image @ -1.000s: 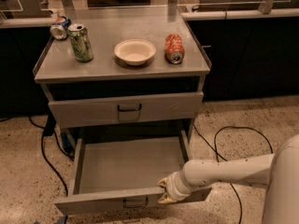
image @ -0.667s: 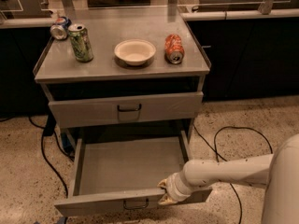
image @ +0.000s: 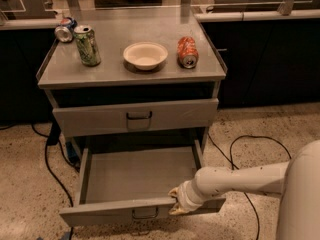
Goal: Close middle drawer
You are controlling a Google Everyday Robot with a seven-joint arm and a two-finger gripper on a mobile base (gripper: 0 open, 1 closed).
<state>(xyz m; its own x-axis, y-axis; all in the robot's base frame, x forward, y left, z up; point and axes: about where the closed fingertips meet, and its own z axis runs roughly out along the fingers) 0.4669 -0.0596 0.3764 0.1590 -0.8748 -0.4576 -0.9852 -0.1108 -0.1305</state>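
Observation:
The middle drawer (image: 135,176) is the lower grey metal drawer, pulled far out and empty inside. Its front panel (image: 100,214) carries a small thin loop handle (image: 145,213). My gripper (image: 176,201) reaches in from the right on a white arm (image: 240,180) and rests against the right part of the front panel's top edge. The upper grey drawer front (image: 135,116) with a black handle (image: 139,116) is shut above it.
On the cabinet top (image: 110,71) stand a green can (image: 87,45), a white bowl (image: 145,55), an orange can lying on its side (image: 186,52) and another can lying at the back left (image: 65,30). Black cables (image: 235,159) lie on the speckled floor both sides.

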